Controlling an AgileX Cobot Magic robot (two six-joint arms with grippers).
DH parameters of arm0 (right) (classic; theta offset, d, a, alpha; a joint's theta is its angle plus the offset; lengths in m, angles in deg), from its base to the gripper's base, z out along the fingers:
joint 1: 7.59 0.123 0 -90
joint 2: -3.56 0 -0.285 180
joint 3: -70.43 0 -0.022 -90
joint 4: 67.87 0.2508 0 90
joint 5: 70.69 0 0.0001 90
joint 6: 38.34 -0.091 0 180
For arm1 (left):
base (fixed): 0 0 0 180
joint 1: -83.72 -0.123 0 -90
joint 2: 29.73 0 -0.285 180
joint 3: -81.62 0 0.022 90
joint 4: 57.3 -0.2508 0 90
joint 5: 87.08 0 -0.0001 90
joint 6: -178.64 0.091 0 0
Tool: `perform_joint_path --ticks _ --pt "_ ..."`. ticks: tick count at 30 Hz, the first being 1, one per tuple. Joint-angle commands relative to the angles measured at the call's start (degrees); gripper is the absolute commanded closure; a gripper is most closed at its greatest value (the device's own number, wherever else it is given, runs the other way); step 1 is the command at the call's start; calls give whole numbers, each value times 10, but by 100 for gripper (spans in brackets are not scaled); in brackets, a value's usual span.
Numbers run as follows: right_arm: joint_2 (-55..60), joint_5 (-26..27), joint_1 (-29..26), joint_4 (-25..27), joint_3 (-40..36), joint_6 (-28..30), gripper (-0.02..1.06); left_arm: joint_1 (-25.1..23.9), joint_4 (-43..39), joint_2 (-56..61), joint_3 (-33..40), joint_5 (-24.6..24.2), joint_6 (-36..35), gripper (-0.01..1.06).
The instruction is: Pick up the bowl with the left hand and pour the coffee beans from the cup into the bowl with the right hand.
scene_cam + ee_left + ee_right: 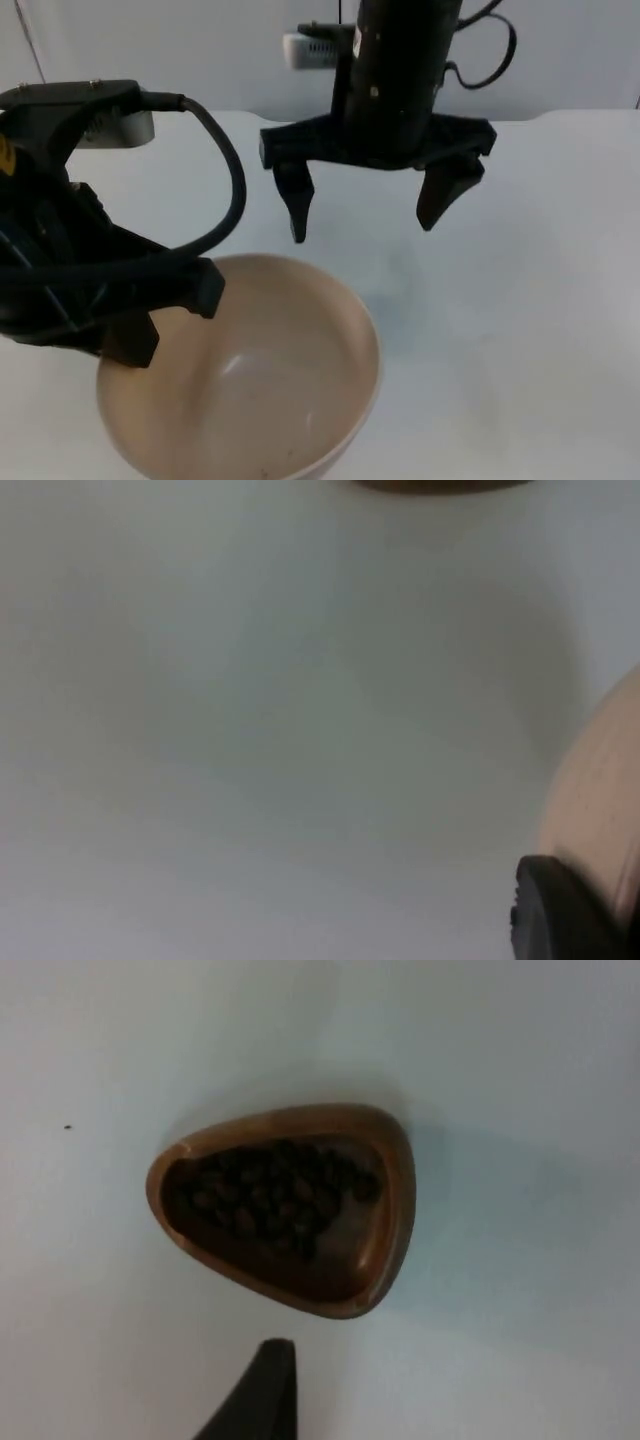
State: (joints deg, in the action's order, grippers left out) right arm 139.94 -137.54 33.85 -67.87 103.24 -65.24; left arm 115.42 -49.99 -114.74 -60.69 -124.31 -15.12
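Nearest the camera, at the near left of the table (pixel 520 330), a cream bowl (pixel 250 390) is held by the left gripper (pixel 165 315), whose fingers are closed on the bowl's left rim. Nothing but a few dark specks can be made out inside the bowl. From the left wrist, one black fingertip (pixel 560 915) is seen pressed against the bowl's pale outer wall (pixel 600 810), with white table beyond and a brown edge of the cup (pixel 440 485) far off.

Farther back, near the middle of the table, the right gripper (pixel 365 210) hangs above the surface with its two fingers spread wide apart and nothing between them. From the right wrist, a brown wooden cup (pixel 290 1210) of rounded triangular shape is seen standing upright on the table below that gripper, with dark coffee beans (pixel 270 1195) heaped inside it. One black fingertip (pixel 260 1390) shows near the cup but apart from it. The cup is not touched by either gripper.
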Motion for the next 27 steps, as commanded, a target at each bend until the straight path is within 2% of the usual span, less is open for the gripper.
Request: perform_joint_path --ticks 1,4,7,11,27 --pt "4 9 6 0 4 -10 6 2 7 6 2 7 -2 105" --pt "13 13 11 -16 4 -21 6 2 7 6 2 7 -2 105" --pt "25 32 26 -60 4 -46 6 2 8 6 2 10 -2 105" --pt "32 41 33 -89 4 -72 7 2 8 6 2 10 -2 105" --pt "82 87 39 -97 2 -110 14 2 10 6 2 15 -3 105"
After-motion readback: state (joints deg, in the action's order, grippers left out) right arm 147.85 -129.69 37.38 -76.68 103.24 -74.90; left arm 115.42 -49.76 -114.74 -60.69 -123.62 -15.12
